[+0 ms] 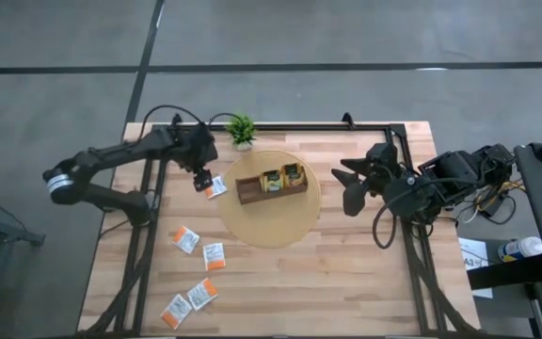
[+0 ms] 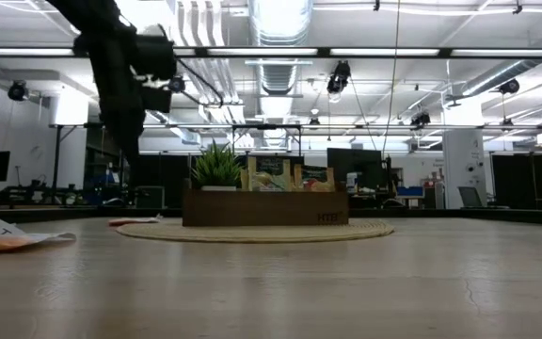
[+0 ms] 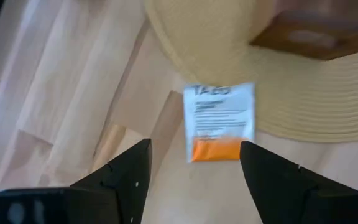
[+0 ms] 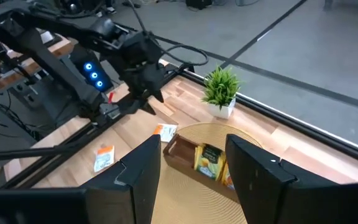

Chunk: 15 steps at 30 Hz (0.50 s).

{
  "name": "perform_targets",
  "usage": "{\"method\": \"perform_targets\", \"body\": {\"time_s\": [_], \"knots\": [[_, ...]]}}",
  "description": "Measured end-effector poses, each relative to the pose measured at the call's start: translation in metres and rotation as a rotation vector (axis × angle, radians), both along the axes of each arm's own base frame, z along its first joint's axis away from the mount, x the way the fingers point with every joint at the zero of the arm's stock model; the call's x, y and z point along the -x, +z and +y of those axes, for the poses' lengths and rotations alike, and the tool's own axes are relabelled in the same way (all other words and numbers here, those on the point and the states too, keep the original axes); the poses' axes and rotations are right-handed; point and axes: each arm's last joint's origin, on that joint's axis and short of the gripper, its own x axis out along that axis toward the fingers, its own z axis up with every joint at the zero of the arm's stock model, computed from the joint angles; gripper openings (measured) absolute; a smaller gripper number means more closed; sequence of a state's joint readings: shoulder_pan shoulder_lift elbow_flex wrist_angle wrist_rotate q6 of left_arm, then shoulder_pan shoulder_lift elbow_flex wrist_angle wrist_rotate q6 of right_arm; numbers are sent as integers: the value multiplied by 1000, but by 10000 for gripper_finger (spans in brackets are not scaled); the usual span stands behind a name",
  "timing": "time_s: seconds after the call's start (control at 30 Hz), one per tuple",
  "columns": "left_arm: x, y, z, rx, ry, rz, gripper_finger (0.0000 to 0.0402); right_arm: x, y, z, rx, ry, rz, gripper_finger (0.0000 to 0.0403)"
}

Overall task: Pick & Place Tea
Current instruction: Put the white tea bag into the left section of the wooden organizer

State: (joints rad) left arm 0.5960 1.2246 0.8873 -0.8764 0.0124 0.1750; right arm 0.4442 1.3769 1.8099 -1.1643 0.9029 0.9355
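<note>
Hovering wide open over a white-and-orange tea sachet (image 3: 220,122) lying flat on the counter (image 1: 280,282) against the woven mat (image 1: 269,226), the left gripper (image 3: 194,171) risks sliding off the thin paper

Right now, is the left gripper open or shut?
Open. The left gripper has its fingers spread, nothing between them; an orange-and-white tea sachet lies on the table beyond.

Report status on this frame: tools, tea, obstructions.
Left tool open, above white-and-orange sachet at mat edge. Right tool open, empty, waiting beside mat. Two sachets in tray; five loose. Nothing blocking.
</note>
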Motion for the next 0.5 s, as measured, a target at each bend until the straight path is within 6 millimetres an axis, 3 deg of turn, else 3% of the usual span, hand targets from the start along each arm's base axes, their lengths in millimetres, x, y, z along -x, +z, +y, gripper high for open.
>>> {"method": "perform_targets", "body": {"time_s": [0.5], "knots": [[-20,-54,22,94,-11,97,238,-4,-14,2,17,-25,34,178]]}}
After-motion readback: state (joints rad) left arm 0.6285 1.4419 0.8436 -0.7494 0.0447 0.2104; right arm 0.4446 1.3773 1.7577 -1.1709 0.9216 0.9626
